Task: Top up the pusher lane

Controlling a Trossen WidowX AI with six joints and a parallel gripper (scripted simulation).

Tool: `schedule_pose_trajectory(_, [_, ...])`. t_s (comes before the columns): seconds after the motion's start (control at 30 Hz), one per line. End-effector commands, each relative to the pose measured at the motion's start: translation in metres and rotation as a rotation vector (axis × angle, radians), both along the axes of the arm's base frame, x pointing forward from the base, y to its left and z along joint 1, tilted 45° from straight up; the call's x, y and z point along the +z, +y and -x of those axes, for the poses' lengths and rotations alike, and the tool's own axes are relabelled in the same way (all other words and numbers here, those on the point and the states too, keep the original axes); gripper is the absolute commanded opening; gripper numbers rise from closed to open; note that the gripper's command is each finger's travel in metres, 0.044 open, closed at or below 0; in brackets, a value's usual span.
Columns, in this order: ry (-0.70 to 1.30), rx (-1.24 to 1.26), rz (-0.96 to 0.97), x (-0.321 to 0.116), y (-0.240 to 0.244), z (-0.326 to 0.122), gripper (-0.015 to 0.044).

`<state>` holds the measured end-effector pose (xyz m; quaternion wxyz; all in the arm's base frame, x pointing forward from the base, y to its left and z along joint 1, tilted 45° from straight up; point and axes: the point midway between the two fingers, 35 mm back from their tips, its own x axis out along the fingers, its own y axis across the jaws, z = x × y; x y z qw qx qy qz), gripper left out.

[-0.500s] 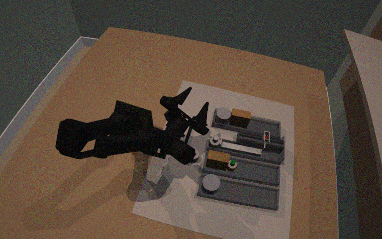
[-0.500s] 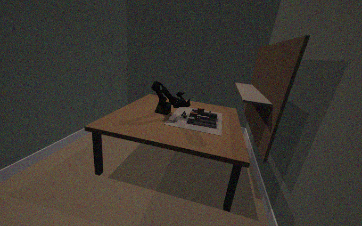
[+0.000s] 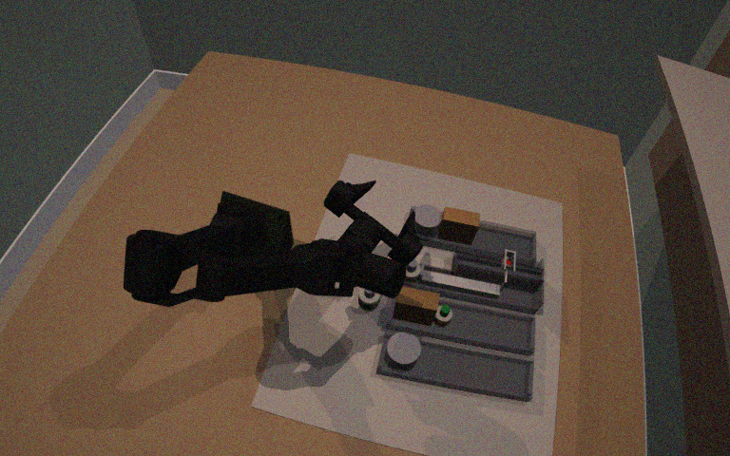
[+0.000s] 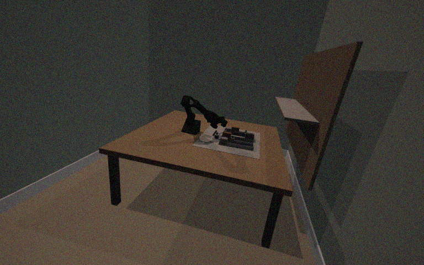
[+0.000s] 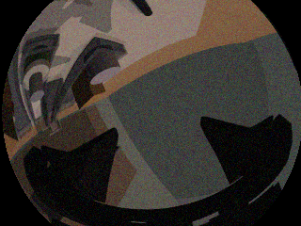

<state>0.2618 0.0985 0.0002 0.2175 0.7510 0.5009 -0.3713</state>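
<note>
The black arm (image 3: 317, 266) (image 4: 200, 107) reaches over a pale mat (image 3: 457, 180) (image 4: 240, 151) (image 5: 174, 16) on the wooden desk (image 3: 258, 107) (image 4: 156, 149) (image 5: 235, 19), its gripper (image 3: 394, 197) (image 4: 220, 123) (image 5: 160, 127) raised above the near ends of the grey lanes. The fingers are released and spread wide, with nothing between them. A small pale jar with a dark top (image 3: 368, 297) stands loose on the mat, outside the lanes and beneath the arm's side in the top view. Another small jar (image 3: 413, 268) is at the near end of the lane with the long white strip (image 3: 461, 282), partly hidden by the gripper. In the next lane, a wooden block (image 3: 416, 304) sits just beside a green-topped jar (image 3: 444, 313). A broad grey cylinder (image 3: 403, 349) (image 4: 224, 139) occupies the near end of the outermost lane. Whether the loose jar matches the one by the strip is too dim to tell.
</note>
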Motion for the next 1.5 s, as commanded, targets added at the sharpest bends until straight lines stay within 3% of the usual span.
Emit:
schedule_pose_trajectory(0.0, [-0.046, 0.750, 0.668, -0.010, -0.042, 0.002, 0.0440])
schedule_pose_trajectory(0.17, [0.077, 1.317, 0.974, 0.019, -0.072, 0.001, 0.0440])
schedule_pose_trajectory(0.43, [0.251, 1.973, 1.102, 0.062, -0.090, -0.010, 0.0440])
schedule_pose_trajectory(0.53, [0.291, 2.092, 1.103, 0.071, -0.093, -0.012, 0.0440])
schedule_pose_trajectory(1.17, [0.303, 2.126, 1.103, 0.073, -0.092, -0.012, 0.0440])
schedule_pose_trajectory(1.47, [0.304, 2.125, 1.104, 0.049, -0.116, -0.012, 0.0440])
